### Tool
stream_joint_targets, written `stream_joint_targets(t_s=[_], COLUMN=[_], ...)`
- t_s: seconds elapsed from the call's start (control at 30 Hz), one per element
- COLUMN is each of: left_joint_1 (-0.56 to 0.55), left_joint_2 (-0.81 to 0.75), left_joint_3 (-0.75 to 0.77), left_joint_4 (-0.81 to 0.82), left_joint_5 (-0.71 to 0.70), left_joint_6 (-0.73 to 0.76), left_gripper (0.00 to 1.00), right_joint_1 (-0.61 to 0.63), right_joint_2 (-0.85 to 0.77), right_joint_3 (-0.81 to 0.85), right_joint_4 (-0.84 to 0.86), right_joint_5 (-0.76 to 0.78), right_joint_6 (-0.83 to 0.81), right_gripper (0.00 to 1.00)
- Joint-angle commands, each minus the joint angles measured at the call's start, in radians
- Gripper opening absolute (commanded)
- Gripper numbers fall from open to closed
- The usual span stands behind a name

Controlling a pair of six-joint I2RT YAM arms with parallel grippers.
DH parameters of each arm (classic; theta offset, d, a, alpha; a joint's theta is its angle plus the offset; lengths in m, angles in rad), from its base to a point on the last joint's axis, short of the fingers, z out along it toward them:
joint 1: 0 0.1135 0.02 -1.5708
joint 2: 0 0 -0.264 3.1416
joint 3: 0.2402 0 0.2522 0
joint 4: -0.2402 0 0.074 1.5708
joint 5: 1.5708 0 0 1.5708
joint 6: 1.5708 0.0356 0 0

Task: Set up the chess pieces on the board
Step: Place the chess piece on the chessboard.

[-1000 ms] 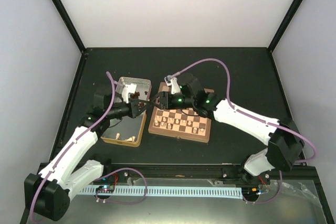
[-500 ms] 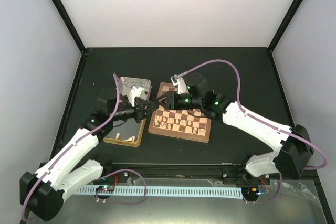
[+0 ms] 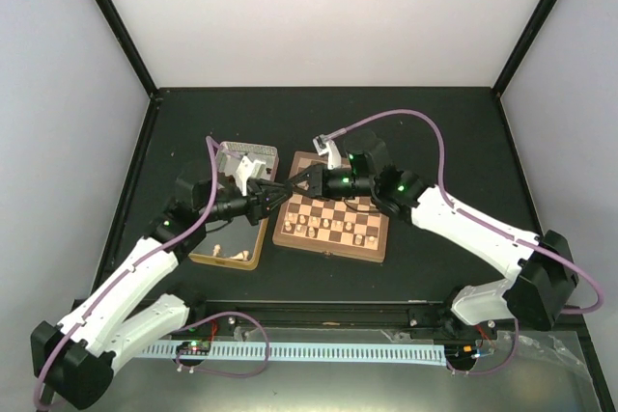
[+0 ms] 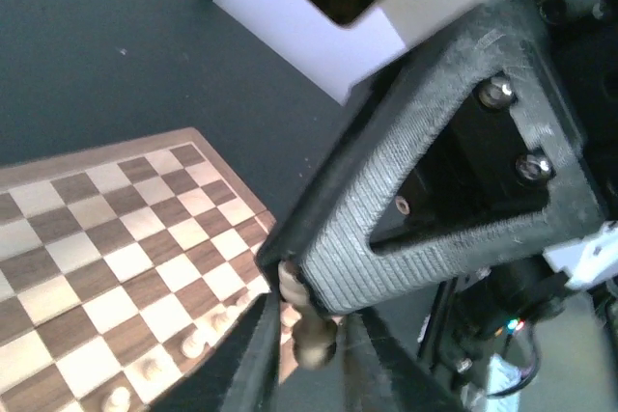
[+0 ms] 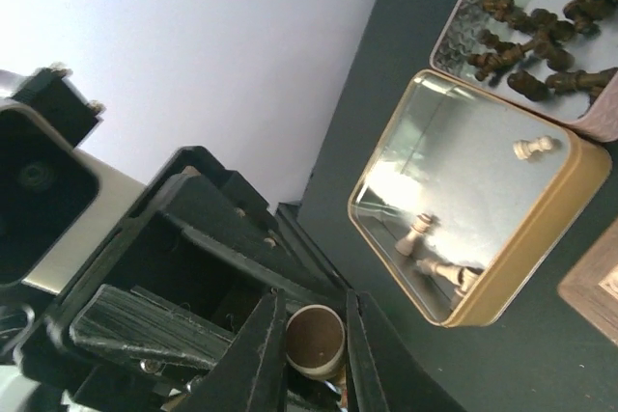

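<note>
Narrowed from wide apart, the right gripper (image 3: 293, 183) now pinches a piece (image 5: 316, 342) by its round base. It meets the left gripper (image 3: 273, 199) at centre frame, above the gap between tin (image 5: 526, 243) and board (image 4: 87, 248). The left gripper's fingers are pressed on what seems the same piece, partly hidden behind the right finger. Overhead it is too small to make out. Cream pieces (image 4: 193, 342) stand along the board's near edge and three lie in the tin. Dark pieces (image 5: 541, 31) fill a tin half (image 5: 463, 21) cut off at upper right.
</note>
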Motion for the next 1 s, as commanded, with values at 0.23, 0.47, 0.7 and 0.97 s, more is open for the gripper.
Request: stream_joint_targets(t_s=[0.23,0.47,0.7,0.97], left_joint_1=[-0.007,-0.007,-0.007,-0.007], left_joint_2=[-0.086,-0.067,-0.039,-0.014], left_joint_3=[-0.059,-0.095,-0.1,-0.114], left_joint_4=[0.32,0.513,0.582,0.575], left_joint_5=[-0.183,-0.092,-0.079,-0.071], left_joint_6=[-0.181,-0.24,-0.258,-0.241], left_gripper=[0.5,0.6,0.45,0.41], right_joint_1=[-0.035,-0.038,-0.038,-0.037], right_joint_2=[-0.081,-0.054,-0.03,-0.033], right_joint_3=[-0.082,-0.143,-0.153,-0.171], right_joint_4=[0.359,0.526,0.585,0.624], right_joint_5=[0.049,0.028,0.008,0.022], right_joint_6=[0.423,0.633,0.715,0.754], right_gripper=[0.08,0.07,0.07,0.07])
